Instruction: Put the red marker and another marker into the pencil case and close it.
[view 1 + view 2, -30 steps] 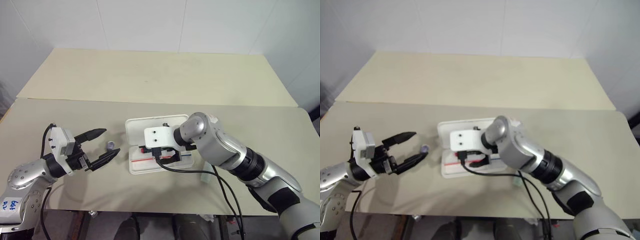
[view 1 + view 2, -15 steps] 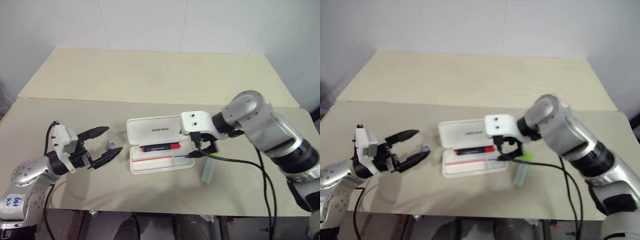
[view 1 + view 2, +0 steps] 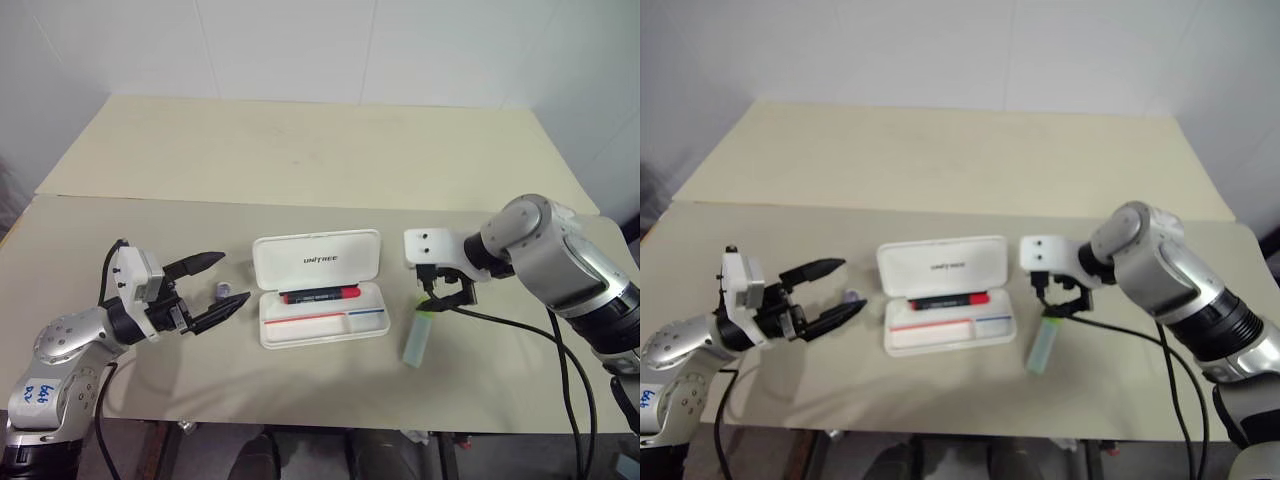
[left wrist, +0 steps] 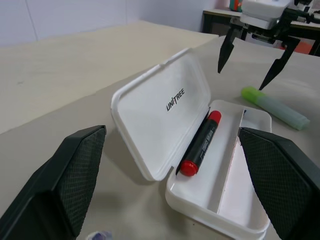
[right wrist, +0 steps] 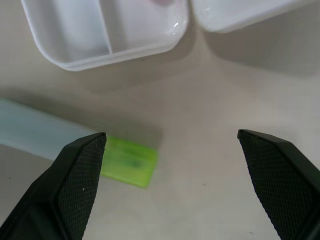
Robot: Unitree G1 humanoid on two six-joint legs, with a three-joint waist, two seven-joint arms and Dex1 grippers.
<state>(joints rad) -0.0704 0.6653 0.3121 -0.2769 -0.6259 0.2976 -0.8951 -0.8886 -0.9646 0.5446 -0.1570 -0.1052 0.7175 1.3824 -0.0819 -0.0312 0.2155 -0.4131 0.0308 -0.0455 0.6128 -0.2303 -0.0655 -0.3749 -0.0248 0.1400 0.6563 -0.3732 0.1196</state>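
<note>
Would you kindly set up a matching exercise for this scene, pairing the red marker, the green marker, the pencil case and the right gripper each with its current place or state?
Things:
1. red marker
2. green marker
3. pencil case
4. right gripper

Places or states:
A. open, lid laid back
B. lying inside the case tray
C. open-fingered, poised above the lime cap
D. lying on the table beside the case

Pairs: 1-B, 2-D, 3-A, 4-C
</note>
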